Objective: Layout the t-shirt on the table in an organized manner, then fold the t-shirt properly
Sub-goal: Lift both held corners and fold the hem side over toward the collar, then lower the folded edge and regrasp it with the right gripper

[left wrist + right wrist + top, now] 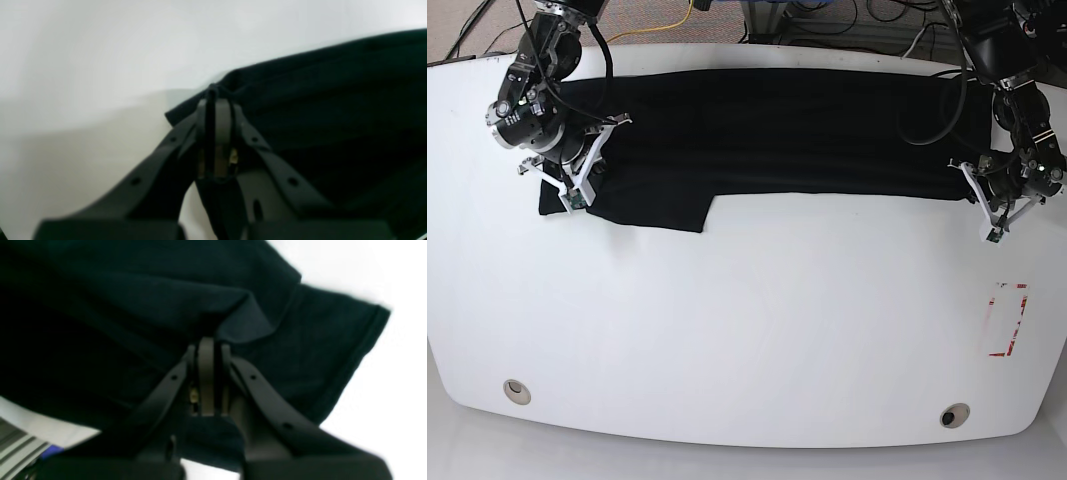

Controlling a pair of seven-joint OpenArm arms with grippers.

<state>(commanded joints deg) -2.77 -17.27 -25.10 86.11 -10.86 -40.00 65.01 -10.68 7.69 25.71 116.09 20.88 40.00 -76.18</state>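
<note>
**Shirt pinched at both ends, mid-fold along the far edge**

Going L to R in the base view. The right gripper [579, 178] sits over the sleeve end of the t-shirt [777, 125]; its wrist cam shows jaws together, clamped on a bunched ridge of cloth, w/ one short sleeve [337, 350] lying flat on the table [747, 320] just beside it. From there the shirt runs as a long dark band across the far side of the table, lengthwise, w/ the sleeve/flap hanging down toward the near side at the L end. At the R end the left gripper [987, 195] holds the corner of the band; wrist cam shows jaws closed on the fabric edge, cloth pulled up slightly from the tabletop. Red tape marks [1007, 320] lie near that arm, well apart from the shirt.

Step, as I judge it: layout looks done and a lengthwise fold is in hand, both arms gripping one long edge. Next move prob. needs both arms to travel together at equal height, keeping the cloth taut so the edge lands straight, then let go. The sticking-out sleeve at L still needs tucking.
</note>
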